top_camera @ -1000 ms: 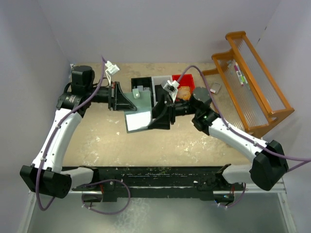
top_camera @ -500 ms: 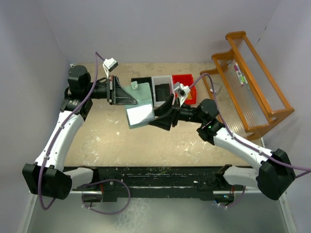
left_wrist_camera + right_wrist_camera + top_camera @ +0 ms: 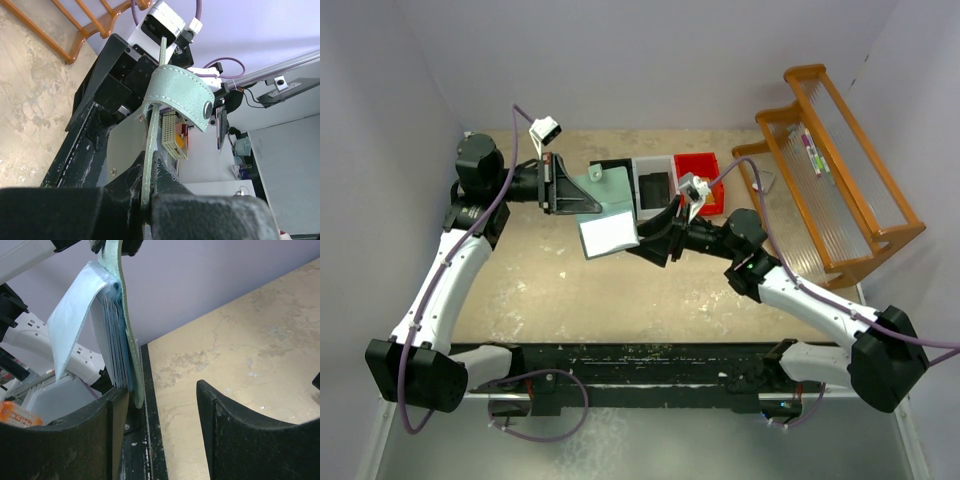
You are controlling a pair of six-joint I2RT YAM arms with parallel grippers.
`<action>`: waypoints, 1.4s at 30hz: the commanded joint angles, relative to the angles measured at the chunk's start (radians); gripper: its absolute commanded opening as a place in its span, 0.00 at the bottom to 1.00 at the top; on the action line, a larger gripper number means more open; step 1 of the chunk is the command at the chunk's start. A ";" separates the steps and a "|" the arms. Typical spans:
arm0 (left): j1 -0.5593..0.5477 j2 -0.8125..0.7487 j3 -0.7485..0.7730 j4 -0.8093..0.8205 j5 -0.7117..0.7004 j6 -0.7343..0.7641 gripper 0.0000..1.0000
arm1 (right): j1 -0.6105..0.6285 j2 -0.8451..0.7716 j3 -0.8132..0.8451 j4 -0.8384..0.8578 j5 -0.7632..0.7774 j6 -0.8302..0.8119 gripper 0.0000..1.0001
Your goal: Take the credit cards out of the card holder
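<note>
My left gripper (image 3: 563, 186) is shut on one edge of the pale teal card holder (image 3: 601, 189), which it holds in the air over the back of the table. A white inner flap (image 3: 609, 236) hangs open from the holder. In the left wrist view the card holder (image 3: 150, 150) is edge-on between the jaws, its snap strap (image 3: 181, 94) curling above. My right gripper (image 3: 160, 395) is open, and the card holder's (image 3: 122, 315) lower corner and stack of clear sleeves (image 3: 109, 342) hang just beside its left finger (image 3: 95, 440). No credit cards show; the sleeves hide what they hold.
Black (image 3: 613, 168), white (image 3: 653, 178) and red (image 3: 700, 168) bins stand in a row at the back of the table. An orange wooden rack (image 3: 840, 180) fills the right side. Both arms meet over the table's middle back.
The left gripper has lifted and tilted the holder slightly back and left. The right gripper has swung round to point at the holder's hanging end, its jaws still open.
</note>
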 commanded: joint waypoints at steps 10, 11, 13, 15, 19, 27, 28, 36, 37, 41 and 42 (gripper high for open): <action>0.004 -0.037 0.019 -0.041 0.015 0.046 0.00 | 0.004 0.035 0.086 0.121 -0.114 0.104 0.63; 0.004 -0.038 0.021 -0.042 0.016 0.049 0.00 | 0.004 0.039 0.086 0.118 -0.128 0.107 0.64; 0.004 -0.040 0.026 -0.057 0.016 0.060 0.00 | 0.004 0.040 0.083 0.119 -0.132 0.119 0.66; 0.004 -0.040 0.032 -0.071 0.016 0.073 0.00 | 0.004 0.035 0.079 0.137 -0.111 0.139 0.68; 0.004 -0.045 0.034 -0.073 0.018 0.076 0.00 | 0.004 0.039 0.094 0.165 -0.082 0.193 0.70; 0.004 -0.049 0.059 -0.114 0.018 0.118 0.00 | 0.004 0.052 0.131 -0.026 0.072 0.241 0.70; 0.004 -0.051 0.059 -0.117 0.018 0.122 0.00 | 0.004 0.058 0.138 -0.045 0.084 0.247 0.70; 0.004 -0.056 0.067 -0.127 0.021 0.128 0.00 | 0.004 0.095 0.166 0.020 -0.007 0.268 0.70; 0.004 -0.057 0.068 -0.129 0.021 0.128 0.00 | 0.004 0.094 0.161 0.041 -0.026 0.278 0.70; 0.004 -0.054 0.069 -0.136 0.016 0.135 0.00 | 0.005 0.087 0.136 0.159 -0.058 0.348 0.69; 0.004 -0.051 0.068 -0.140 0.016 0.139 0.00 | 0.004 0.090 0.138 0.178 -0.064 0.367 0.68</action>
